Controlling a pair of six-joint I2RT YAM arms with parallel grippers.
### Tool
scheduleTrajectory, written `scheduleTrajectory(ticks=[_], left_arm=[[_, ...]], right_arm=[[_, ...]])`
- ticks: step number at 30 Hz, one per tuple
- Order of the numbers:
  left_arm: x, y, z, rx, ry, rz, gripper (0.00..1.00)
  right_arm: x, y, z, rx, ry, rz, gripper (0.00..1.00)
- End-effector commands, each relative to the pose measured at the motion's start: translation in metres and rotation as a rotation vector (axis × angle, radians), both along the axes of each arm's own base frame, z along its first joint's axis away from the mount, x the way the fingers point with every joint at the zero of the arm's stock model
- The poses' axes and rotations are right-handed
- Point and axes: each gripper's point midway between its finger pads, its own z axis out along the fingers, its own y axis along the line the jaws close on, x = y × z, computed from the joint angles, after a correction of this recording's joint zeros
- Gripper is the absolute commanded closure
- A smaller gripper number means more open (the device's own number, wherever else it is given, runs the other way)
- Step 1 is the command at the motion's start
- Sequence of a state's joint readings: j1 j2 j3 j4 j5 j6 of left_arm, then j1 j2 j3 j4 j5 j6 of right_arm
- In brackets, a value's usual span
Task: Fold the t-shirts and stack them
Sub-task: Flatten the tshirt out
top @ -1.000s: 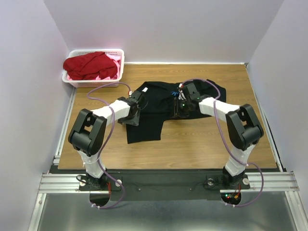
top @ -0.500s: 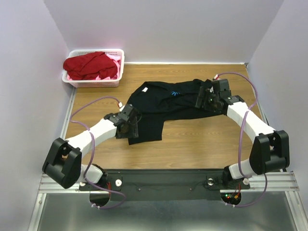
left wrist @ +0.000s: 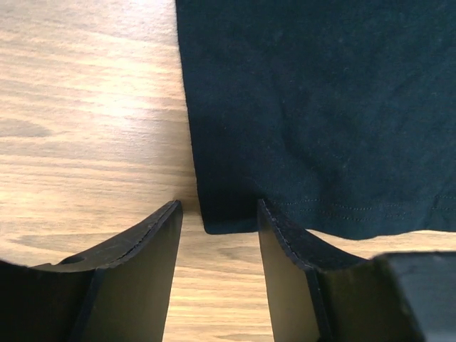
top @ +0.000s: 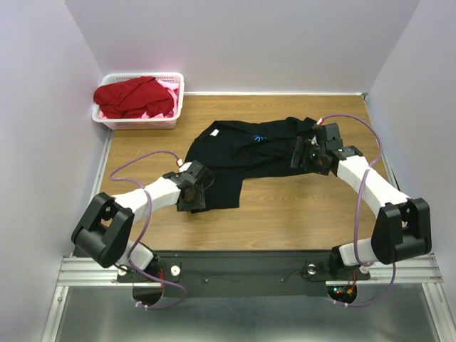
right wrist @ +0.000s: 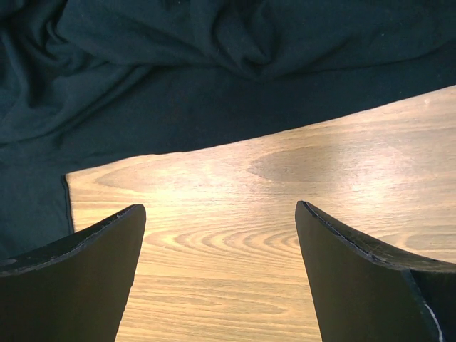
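Note:
A black t-shirt with a small light-blue logo lies partly spread and rumpled on the wooden table. My left gripper is open and empty, low over the shirt's near-left hem corner, which lies just ahead of the fingertips. My right gripper is open and empty over bare wood beside the shirt's right edge; bunched black cloth fills the top of its wrist view. Red and pink shirts sit heaped in the basket.
A white slotted basket stands at the far left corner of the table. Grey walls close in the table on three sides. Purple cables loop from both arms.
My left gripper moved a little nearer and now sits at the shirt's near-left hem corner. My right gripper swung from mid-shirt to its right edge a second ago and has since shifted slightly.

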State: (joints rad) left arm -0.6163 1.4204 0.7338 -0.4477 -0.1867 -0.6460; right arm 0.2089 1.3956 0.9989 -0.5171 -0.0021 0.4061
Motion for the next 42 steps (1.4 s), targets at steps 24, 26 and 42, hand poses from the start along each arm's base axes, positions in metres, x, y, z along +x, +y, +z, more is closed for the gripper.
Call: scheduleTrajectory(ticks=[24, 26, 42], left_arm=[[0.002, 0.01, 0.05, -0.027, -0.141, -0.009, 1.0], [0.008, 0.016, 0.075, -0.044, -0.192, 0.015, 1.0], [0.028, 0.047, 0.204, -0.068, -0.462, 0.103, 1.0]], right_arm=[[0.02, -0.134, -0.038, -0.172, 0.086, -0.474, 0.3], [0.028, -0.146, -0.045, -0.162, 0.086, -0.506, 0.31], [0.047, -0.12, -0.075, 0.165, 0.106, -0.438, 0.4]])
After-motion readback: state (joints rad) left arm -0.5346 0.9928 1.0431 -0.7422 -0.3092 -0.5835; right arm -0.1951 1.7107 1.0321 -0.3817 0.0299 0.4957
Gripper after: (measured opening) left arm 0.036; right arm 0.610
